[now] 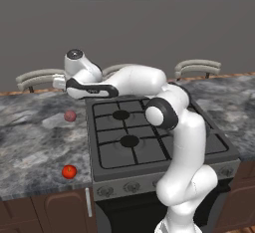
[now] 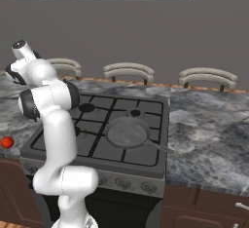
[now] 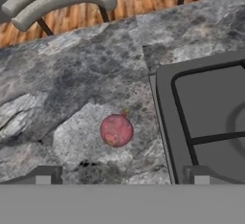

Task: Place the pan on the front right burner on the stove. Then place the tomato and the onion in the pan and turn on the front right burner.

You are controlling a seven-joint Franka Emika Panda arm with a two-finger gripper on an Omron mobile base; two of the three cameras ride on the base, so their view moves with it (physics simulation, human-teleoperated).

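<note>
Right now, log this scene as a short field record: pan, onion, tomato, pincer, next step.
pan: on the stove, over the front right burner
onion: on the counter left of the stove, untouched
tomato: on the counter near its front edge, left of the stove
pincer: open, empty, above the onion
next step: probably lower and close on the onion

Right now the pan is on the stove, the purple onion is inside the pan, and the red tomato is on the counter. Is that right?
Not quite. The onion is not in the pan; it sits on the counter to the left of the stove, as the hand view shows. The pan is on the stove and the tomato is on the counter.
</note>
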